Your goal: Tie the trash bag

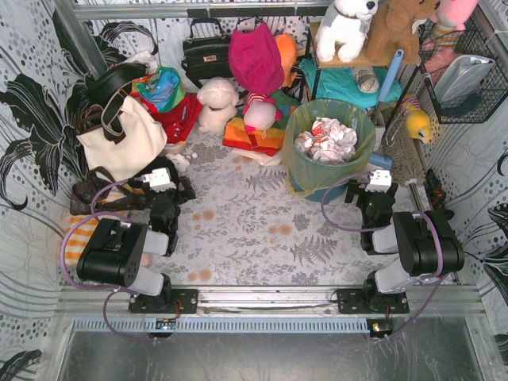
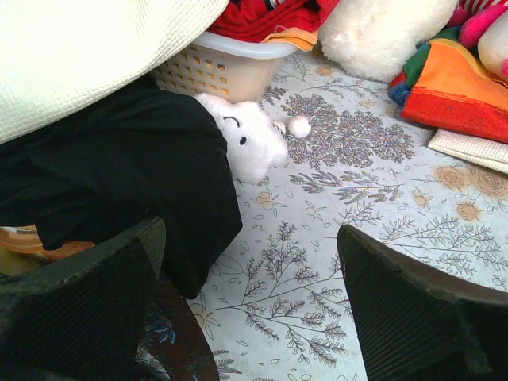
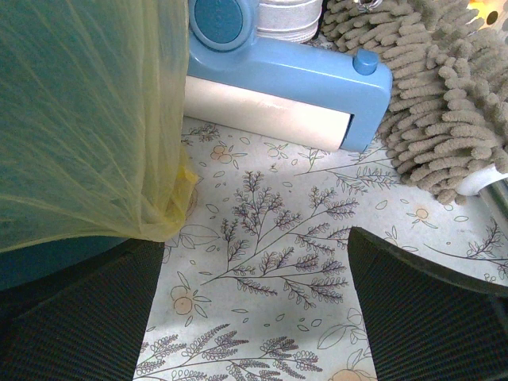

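Note:
The trash bag (image 1: 295, 163) is thin yellow-green plastic, draped over a round teal bin (image 1: 329, 193) at the back right of the table. Its mouth is open, and crumpled white-and-red paper (image 1: 327, 139) fills the top. In the right wrist view the bag's skirt (image 3: 79, 119) hangs at the left, just ahead of my left finger. My right gripper (image 1: 379, 176) (image 3: 254, 309) rests low and open beside the bin, nothing between its fingers. My left gripper (image 1: 164, 176) (image 2: 250, 309) is open over bare tablecloth, far left of the bag.
A cream tote bag (image 1: 123, 139) and black cloth (image 2: 119, 167) crowd the left gripper. A small white plush (image 2: 250, 139) and a basket (image 2: 222, 67) lie ahead of it. A blue lint roller (image 3: 278, 87) and shaggy duster (image 3: 429, 87) lie beyond the right gripper. Plush toys, folded cloths (image 1: 254, 135) and a shelf (image 1: 349, 59) line the back.

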Available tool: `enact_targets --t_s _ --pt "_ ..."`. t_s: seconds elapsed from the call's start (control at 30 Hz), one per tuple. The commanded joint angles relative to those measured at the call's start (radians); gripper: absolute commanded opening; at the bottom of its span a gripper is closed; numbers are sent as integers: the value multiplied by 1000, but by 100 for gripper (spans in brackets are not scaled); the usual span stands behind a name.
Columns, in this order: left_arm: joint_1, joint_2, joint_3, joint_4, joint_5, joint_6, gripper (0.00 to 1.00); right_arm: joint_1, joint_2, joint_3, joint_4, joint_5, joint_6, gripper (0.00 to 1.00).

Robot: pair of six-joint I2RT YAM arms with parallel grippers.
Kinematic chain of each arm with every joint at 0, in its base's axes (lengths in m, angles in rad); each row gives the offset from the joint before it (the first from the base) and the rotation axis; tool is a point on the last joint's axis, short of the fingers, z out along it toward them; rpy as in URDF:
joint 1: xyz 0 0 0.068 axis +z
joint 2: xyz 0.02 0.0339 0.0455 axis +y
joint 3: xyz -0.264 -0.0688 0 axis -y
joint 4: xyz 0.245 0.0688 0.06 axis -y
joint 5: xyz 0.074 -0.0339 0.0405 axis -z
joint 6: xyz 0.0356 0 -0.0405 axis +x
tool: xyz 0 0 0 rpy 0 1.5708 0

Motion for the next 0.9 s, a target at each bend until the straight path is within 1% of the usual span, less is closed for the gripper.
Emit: enact_targets --t_s 0.0,0.37,0.87 --pt "8 0 12 39 1 10 98 -6 5 6 44 9 5 97" --pt "29 -1 23 16 49 3 98 -6 4 7 43 9 6 97" --pt "30 0 22 16 49 3 98 -6 4 9 41 9 6 97"
